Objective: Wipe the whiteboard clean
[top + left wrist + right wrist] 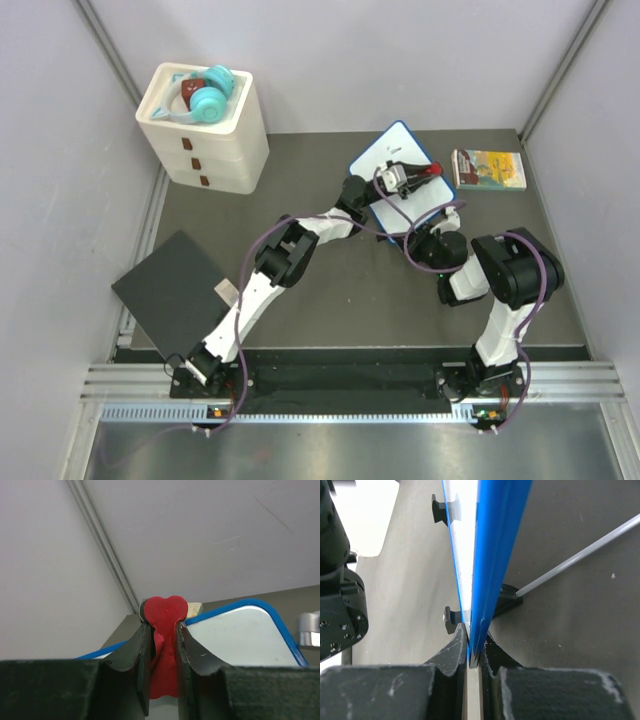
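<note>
The whiteboard (385, 157), white with a thin blue rim, sits at the back middle of the dark table, its face with a small dark mark near the back corner. My left gripper (412, 176) reaches over it and is shut on a red eraser (430, 172). In the left wrist view the red eraser (163, 614) bulges out between the fingers (141, 647), just above the whiteboard (245, 637). My right gripper (445, 214) is at the board's near right edge. In the right wrist view it (476, 641) is shut on the blue rim (492, 555), seen edge-on, with black feet showing.
A white drawer unit (215, 150) with teal headphones (210, 97) on top stands at the back left. A colourful book (488, 168) lies right of the board. A flat black square panel (170, 290) lies at the left edge. Grey walls close in on three sides.
</note>
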Robot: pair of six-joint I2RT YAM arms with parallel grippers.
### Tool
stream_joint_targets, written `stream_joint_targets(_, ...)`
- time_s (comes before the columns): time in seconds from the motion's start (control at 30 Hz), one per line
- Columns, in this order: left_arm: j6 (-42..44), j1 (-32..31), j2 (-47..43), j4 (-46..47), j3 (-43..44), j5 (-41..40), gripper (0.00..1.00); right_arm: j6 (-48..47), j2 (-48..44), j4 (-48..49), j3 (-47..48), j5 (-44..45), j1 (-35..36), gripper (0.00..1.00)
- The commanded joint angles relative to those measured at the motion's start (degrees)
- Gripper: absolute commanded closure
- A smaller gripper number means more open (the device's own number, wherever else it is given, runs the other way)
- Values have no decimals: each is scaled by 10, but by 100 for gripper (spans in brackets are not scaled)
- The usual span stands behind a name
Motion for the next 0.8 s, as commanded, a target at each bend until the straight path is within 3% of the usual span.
stream_joint_targets(0.0, 8, -1, 31, -66, 58, -61, 100, -66, 34, -195, -36, -77, 37, 100)
stream_joint_targets(0.13, 68, 13, 28, -115, 59, -106, 100, -67, 34, -194, -36, -78, 37, 100)
stream_joint_targets(0.47, 84, 61, -2, -101, -41, -115, 100, -67, 36, -193, -35, -80, 37, 100)
stream_joint_targets(0.6, 71, 81, 12, -91, -34, -135, 100, -68, 34, -194, -35, -79, 37, 100)
stream_joint_targets(0.77, 26, 97, 65, -80, 46, -144, 100, -72, 37, -199, -31, -79, 40, 100)
